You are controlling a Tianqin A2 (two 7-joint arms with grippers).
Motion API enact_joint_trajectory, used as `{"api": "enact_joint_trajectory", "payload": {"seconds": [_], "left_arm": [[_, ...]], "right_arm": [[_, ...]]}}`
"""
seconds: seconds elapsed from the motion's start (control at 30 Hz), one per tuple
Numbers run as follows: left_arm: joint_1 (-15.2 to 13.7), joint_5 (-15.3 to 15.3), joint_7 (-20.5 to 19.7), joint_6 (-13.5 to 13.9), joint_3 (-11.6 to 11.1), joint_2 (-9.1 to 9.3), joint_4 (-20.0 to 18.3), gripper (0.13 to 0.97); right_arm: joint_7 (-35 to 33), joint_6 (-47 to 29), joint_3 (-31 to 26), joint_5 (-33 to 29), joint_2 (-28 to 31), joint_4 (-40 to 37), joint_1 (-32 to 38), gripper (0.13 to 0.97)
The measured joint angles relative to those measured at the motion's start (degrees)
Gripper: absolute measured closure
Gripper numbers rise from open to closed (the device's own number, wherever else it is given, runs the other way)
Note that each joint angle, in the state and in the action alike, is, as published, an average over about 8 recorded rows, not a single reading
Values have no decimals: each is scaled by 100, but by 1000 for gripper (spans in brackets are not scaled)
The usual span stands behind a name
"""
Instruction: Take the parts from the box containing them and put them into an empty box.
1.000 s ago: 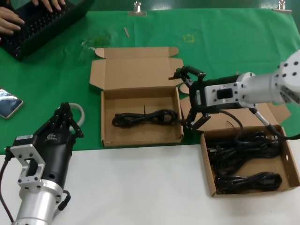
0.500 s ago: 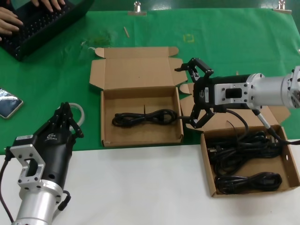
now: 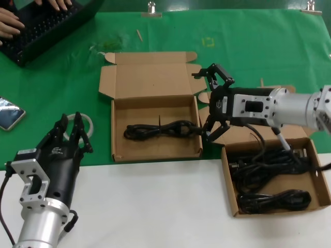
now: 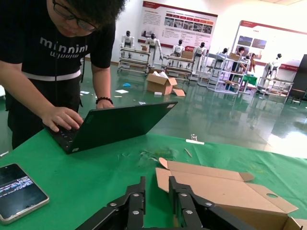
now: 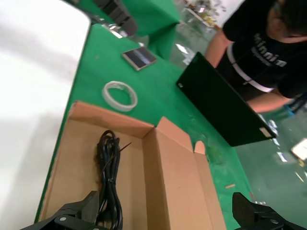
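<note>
One coiled bundle of thin black cable (image 3: 160, 129) lies in our left brown cardboard box (image 3: 156, 151). More bundles (image 3: 271, 173) wait in the right brown box (image 3: 231, 181), so the job looks partly done. Our right gripper (image 3: 211, 103) hangs by the left box's right wall, jaws wide open and holding nothing. Our left gripper (image 3: 70, 132) hangs over the green counter (image 3: 248, 46) edge, jaws a little apart. It partly hides a white ring (image 3: 89, 123).
</note>
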Motion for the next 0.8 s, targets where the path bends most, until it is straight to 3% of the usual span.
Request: {"api": "enact_joint_trajectory", "payload": {"seconds": [0.27, 0.57, 0.8], "left_arm": [[0, 0, 0, 0, 0, 0, 0, 831], [0, -1, 5, 0, 0, 0, 0, 677], [0, -1, 2, 0, 0, 0, 0, 490]], "right_arm": [[301, 551, 273, 211, -66, 411, -549, 129], [653, 1195, 593, 457, -144, 892, -1192, 129], [927, 1697, 842, 649, -205, 1267, -1693, 129]]}}
